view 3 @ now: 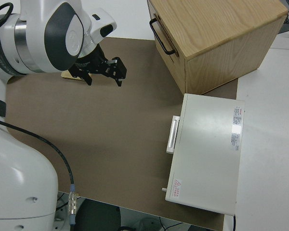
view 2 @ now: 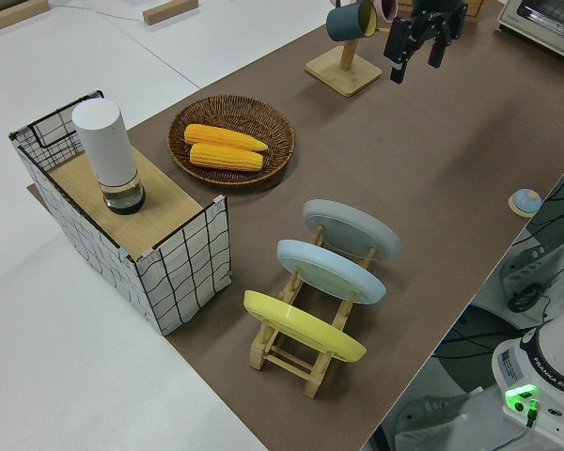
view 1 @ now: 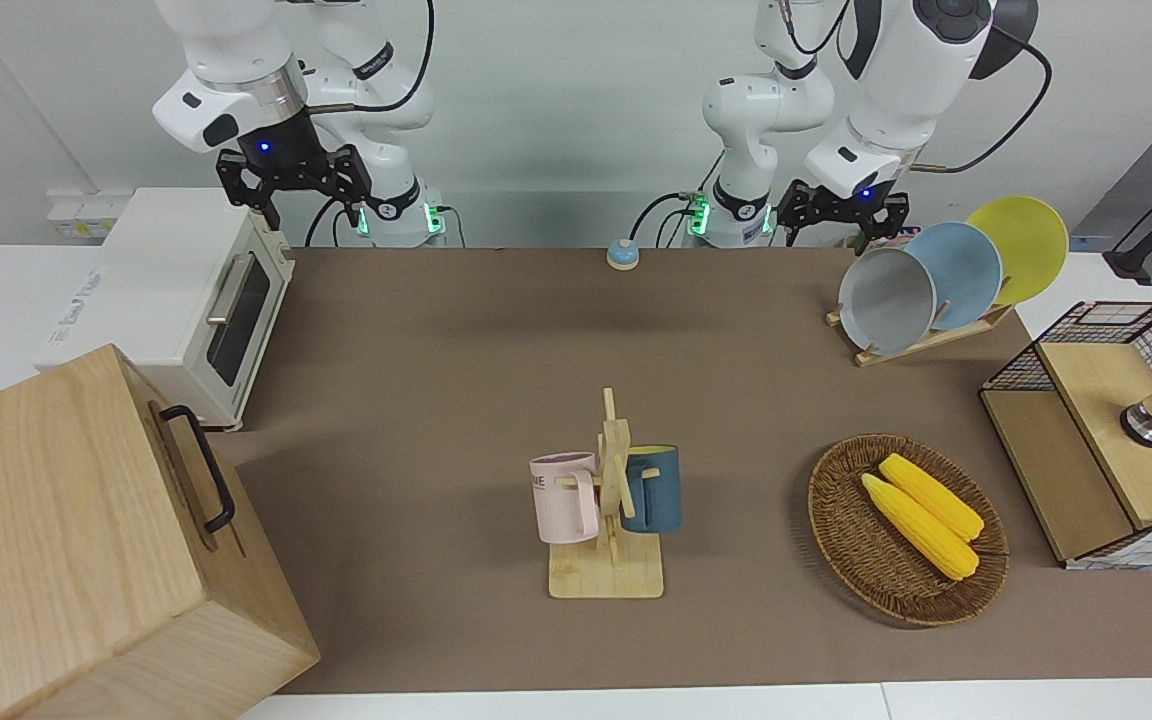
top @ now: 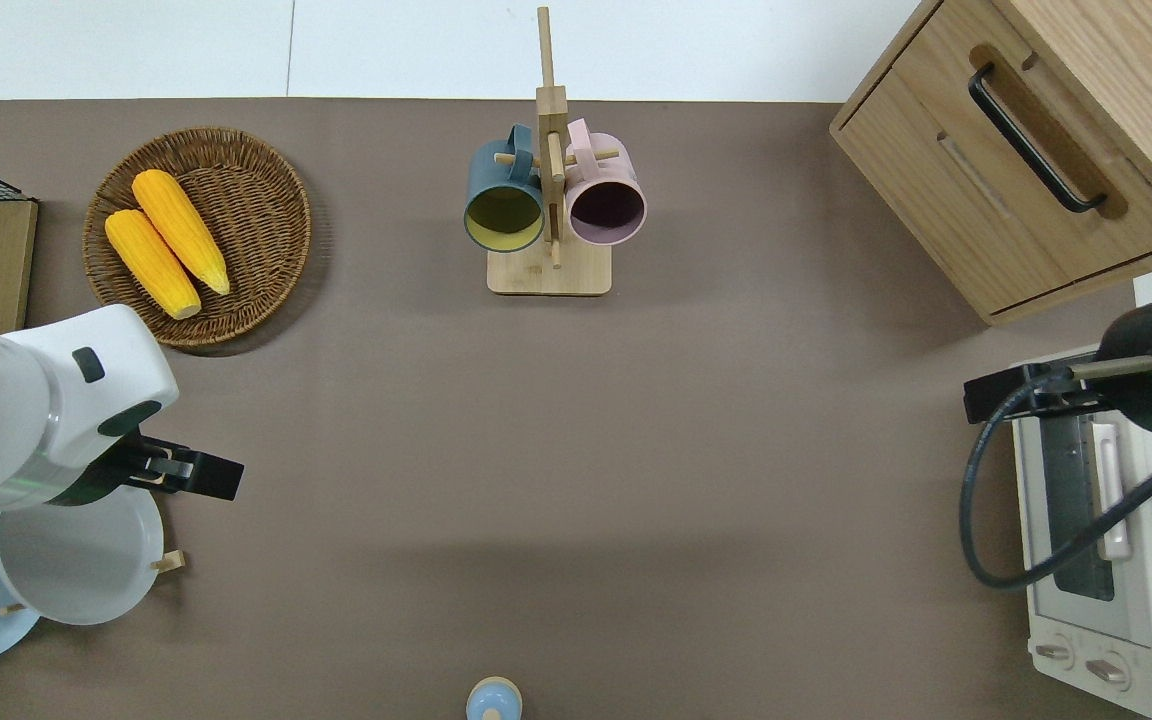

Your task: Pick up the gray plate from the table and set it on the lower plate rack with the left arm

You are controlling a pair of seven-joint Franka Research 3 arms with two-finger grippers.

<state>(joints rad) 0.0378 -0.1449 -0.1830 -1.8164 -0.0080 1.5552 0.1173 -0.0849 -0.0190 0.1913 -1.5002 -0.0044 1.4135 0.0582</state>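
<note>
Where it leans in the lower plate rack, the gray plate looks plain, shallow-rimmed

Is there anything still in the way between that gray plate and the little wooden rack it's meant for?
Nothing visible. The gray plate already stands in the lower plate rack, in the end slot beside the sky-blue plate. The left gripper is open and holds nothing; the right arm is parked.
</note>
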